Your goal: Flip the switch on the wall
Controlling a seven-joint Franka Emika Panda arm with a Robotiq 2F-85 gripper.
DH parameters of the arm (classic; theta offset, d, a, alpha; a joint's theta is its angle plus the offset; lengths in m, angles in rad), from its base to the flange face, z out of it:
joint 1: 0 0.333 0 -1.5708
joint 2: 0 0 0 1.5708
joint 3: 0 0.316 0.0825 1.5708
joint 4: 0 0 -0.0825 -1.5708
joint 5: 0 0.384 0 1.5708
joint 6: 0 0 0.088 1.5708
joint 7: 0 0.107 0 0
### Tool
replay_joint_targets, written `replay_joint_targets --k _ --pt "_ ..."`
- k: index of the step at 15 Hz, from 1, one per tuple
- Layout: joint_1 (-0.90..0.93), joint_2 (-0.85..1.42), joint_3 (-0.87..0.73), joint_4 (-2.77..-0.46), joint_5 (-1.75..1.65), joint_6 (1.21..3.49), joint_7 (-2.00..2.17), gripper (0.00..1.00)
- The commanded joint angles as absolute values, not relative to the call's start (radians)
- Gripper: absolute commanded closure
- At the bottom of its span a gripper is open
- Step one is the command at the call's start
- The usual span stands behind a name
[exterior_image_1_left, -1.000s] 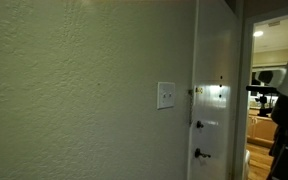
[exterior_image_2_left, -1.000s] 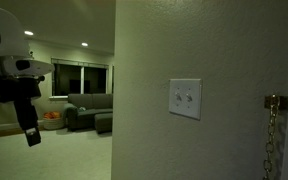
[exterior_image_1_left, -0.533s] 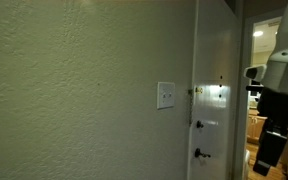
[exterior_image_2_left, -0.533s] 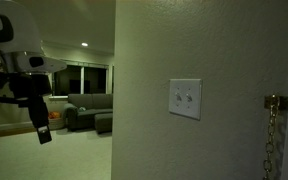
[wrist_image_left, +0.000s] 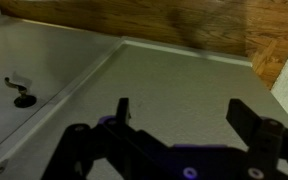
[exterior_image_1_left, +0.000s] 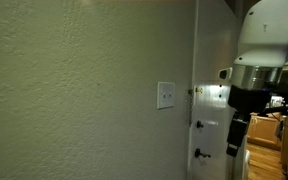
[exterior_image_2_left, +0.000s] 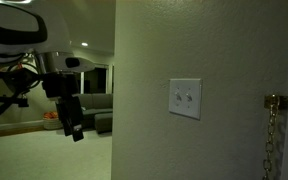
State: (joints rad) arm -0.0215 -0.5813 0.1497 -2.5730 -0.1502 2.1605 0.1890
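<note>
The switch is a small white plate on the textured greenish-beige wall, just beside the white door's edge. In an exterior view the plate shows two small toggles on the wall. My gripper hangs open and empty in front of the door, apart from the switch. In an exterior view it is off to the side of the wall's corner. In the wrist view the open fingers frame bare wall; the switch is out of view there.
The white door carries dark knobs and a latch. A knob shows in the wrist view. A brass door chain hangs by the switch. A sofa and a lit room lie behind the arm.
The arm has swung in toward the wall in both exterior views, in one of them from the frame edge to in front of the door. The gripper stays open.
</note>
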Motion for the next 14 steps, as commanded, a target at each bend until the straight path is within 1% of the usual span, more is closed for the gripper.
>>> replay_joint_targets --k 1,3,4,7,14 --pt "-0.034 -0.459 0.115 -2.487 -0.184 2.177 0.147 0.00" --pt "-0.036 -0.417 0.106 -2.452 -0.191 2.172 0.147 0.00" --pt "-0.021 -0.462 0.109 -2.490 -0.175 2.160 0.165 0.00" --pt "-0.021 -0.413 0.102 -2.453 -0.178 2.161 0.165 0.00" --pt "-0.028 -0.399 0.104 -2.436 -0.191 2.163 0.175 0.00"
